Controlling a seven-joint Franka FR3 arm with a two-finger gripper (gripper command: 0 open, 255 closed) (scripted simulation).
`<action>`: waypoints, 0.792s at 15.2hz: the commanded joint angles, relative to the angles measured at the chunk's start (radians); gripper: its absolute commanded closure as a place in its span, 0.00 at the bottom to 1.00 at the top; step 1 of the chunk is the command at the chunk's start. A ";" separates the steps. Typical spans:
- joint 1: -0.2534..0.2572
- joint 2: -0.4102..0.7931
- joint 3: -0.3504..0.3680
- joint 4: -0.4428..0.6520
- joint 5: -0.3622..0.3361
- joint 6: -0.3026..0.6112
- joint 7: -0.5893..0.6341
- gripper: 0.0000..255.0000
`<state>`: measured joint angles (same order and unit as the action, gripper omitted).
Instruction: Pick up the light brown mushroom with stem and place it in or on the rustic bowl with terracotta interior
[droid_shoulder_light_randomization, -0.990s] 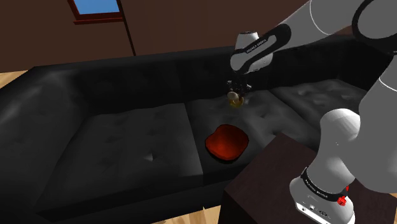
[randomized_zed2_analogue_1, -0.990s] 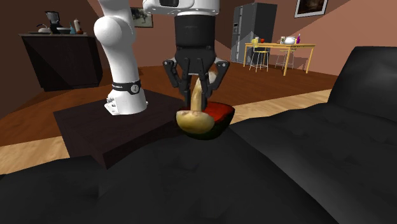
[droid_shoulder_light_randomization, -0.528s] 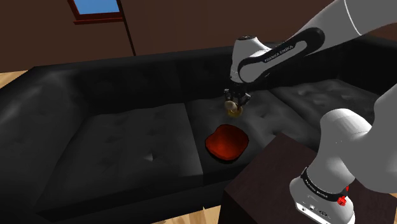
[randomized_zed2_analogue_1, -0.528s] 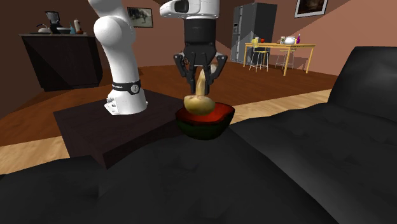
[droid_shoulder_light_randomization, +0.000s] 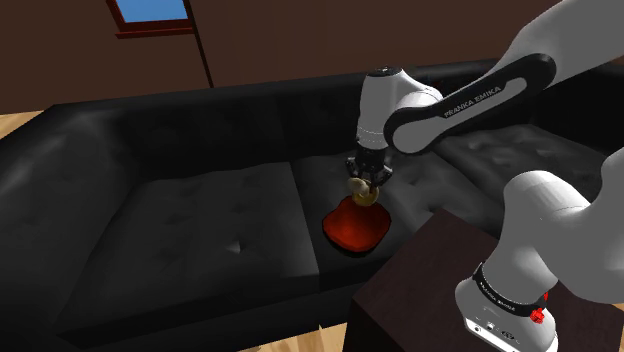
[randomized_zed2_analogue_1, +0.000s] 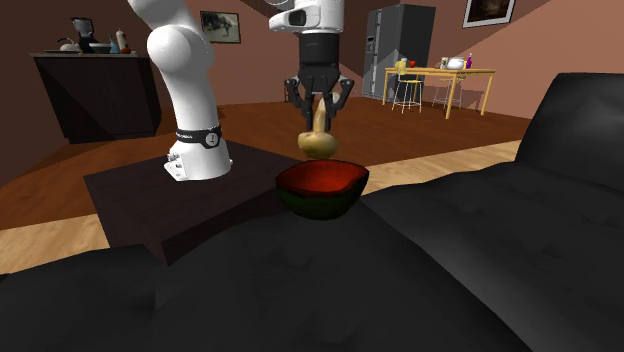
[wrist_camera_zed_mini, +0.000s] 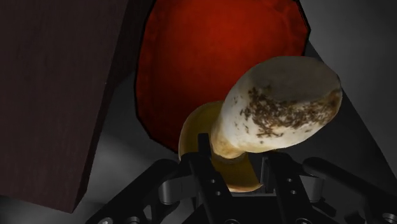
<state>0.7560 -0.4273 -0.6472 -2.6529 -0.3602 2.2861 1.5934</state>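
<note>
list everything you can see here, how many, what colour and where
mushroom: 1, light brown, clasped by its stem, cap down, just above the bowl
bowl: 1, red inside, dark outside, on the sofa next to the stand
sofa: 1, black, across the shoulder view
window: 1, blue pane, red-brown frame, on the wall behind the sofa
fridge: 1, dark, far back in the second exterior view
table: 1, yellow wood, beside the fridge
counter: 1, dark, far back at the second exterior view's left
stand: 1, dark brown box, against the sofa
arm: 1, white with dark joints, on the stand
gripper: 1, black, shut on the mushroom
</note>
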 joint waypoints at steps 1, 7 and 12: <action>0.008 -0.025 0.041 -0.029 0.000 -0.003 0.054 1.00; 0.022 0.050 0.007 -0.064 0.004 0.106 0.044 1.00; 0.041 0.125 -0.023 -0.087 0.022 0.201 0.028 1.00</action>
<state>0.7938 -0.3145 -0.6651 -2.7350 -0.3416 2.4696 1.6246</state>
